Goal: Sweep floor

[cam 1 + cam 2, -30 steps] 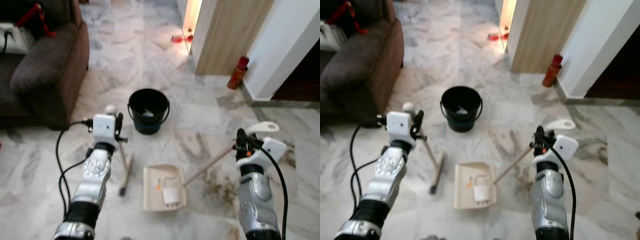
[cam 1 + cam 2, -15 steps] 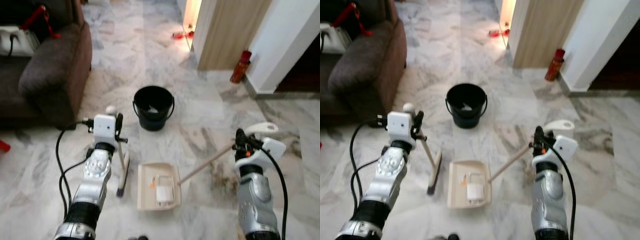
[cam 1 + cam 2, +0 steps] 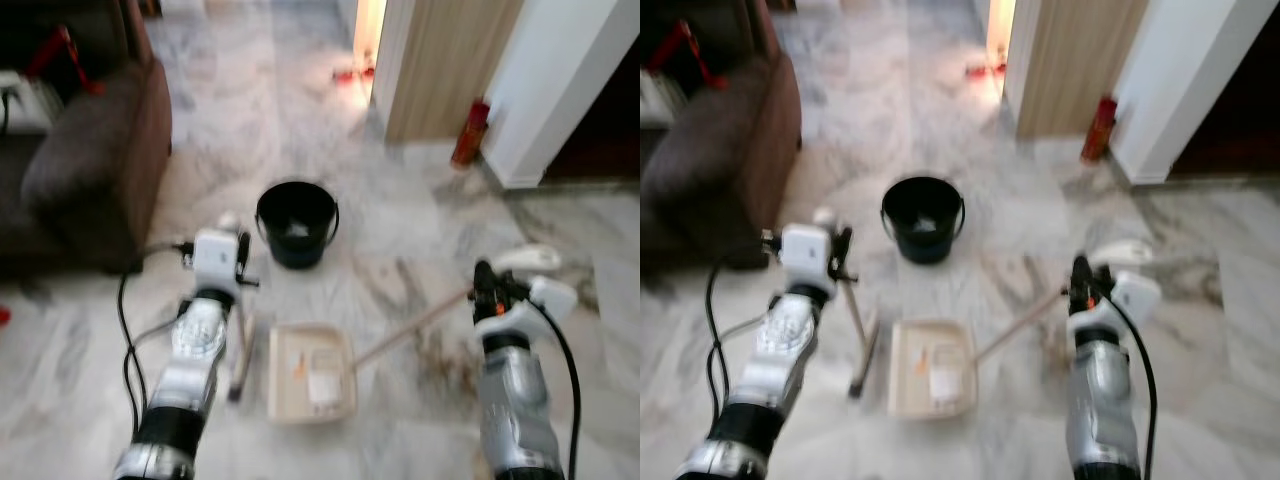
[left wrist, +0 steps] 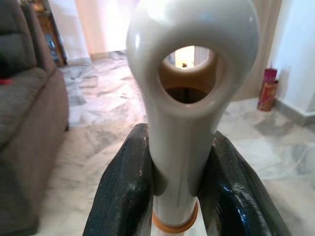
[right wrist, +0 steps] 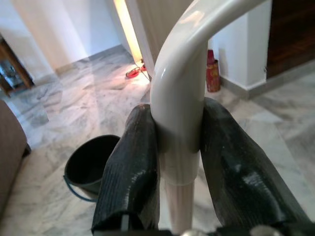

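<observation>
Since half a second ago the whole head picture has slid and gone blurry, which is the camera moving; the arms hold the same poses, and the dustpan sits a shade nearer to the black bucket than it did, though with the blur that may only be the shifted view.

The wrist views give what the head views cannot. The left gripper has its two black fingers pressed flat against the white grip of the broom handle, just under the hanging-hole loop at its top. The right gripper is clamped the same way on the curved white top of the dustpan handle, and past its fingers lie the bucket and a red spray can at the foot of the white wall.

The head views supply the floor layout. The broom slants down from the left gripper to its head on the marble floor, on the near side of the bucket and just left of the dustpan. The dustpan lies flat on the near side of the bucket, between the two arms, holding some pale litter and an orange scrap. Its long handle runs up and to the right to the right gripper. A brown sofa stands left of the bucket.
</observation>
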